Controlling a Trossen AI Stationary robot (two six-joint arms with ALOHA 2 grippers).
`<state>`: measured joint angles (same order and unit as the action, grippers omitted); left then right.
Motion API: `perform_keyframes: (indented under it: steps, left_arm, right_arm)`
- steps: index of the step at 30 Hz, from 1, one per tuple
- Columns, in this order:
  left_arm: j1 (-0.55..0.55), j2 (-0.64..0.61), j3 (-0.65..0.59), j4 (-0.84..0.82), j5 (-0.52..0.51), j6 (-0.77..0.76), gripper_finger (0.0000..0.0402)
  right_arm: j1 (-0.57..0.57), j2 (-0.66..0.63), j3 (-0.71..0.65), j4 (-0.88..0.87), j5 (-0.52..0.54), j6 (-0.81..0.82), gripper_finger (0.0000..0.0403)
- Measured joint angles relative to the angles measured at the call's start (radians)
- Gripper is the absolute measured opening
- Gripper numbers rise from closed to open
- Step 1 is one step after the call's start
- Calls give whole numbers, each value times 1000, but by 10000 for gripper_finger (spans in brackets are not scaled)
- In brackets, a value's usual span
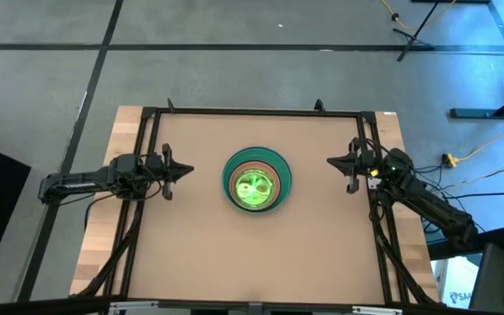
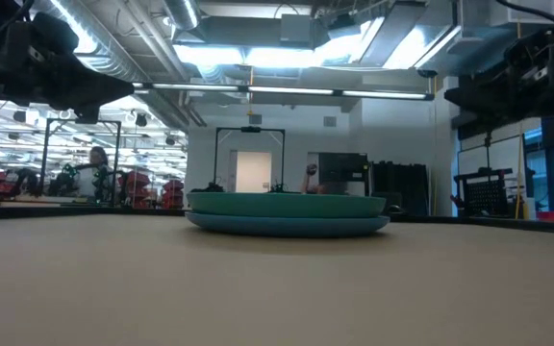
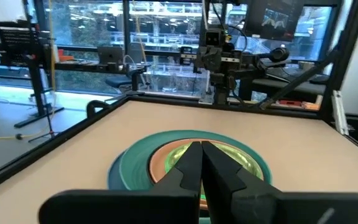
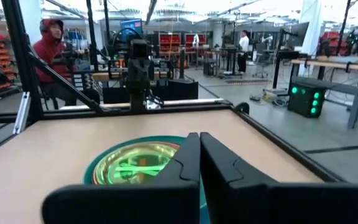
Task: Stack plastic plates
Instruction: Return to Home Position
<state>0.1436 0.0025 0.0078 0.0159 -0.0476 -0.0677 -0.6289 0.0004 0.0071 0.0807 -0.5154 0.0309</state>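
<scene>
The plastic plates [image 1: 257, 180] stand in one stack at the table's middle. A teal plate [image 2: 287, 204] rests on a blue one [image 2: 287, 225], with a peach ring [image 3: 160, 160] and a bright green plate [image 4: 138, 165] on top. My left gripper [image 1: 187, 170] hangs shut at the table's left side, pointing level toward the stack and clear of it. My right gripper [image 1: 332, 161] hangs shut at the right side, also level and apart from the stack. In the wrist views the left fingers [image 3: 201, 163] and right fingers [image 4: 199, 155] lie together with nothing between them.
A black frame [image 1: 261, 112] runs round the table's edges. Bare tabletop [image 1: 261, 254] lies on every side of the stack. Beyond the table a person in a red hooded top [image 4: 50, 50] sits in the room.
</scene>
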Motion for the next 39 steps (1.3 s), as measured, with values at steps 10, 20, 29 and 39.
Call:
perform_keyframes:
  steps: [10, 20, 29, 39]
  left_arm:
    - [0, 0, 0, 2, -10, -1, 2]
    - [0, 0, 0, 3, -10, -1, 2]
    - [0, 0, 0, 2, -11, -1, 2]
    - [0, 0, 0, 2, -11, -1, 2]
  right_arm:
    - [0, 9, 0, 6, 17, 18, 1]
    - [0, 9, 0, 11, 18, 20, 1]
    - [0, 9, 0, -2, 18, 20, 1]
    - [0, 10, 0, -4, 18, 20, 1]
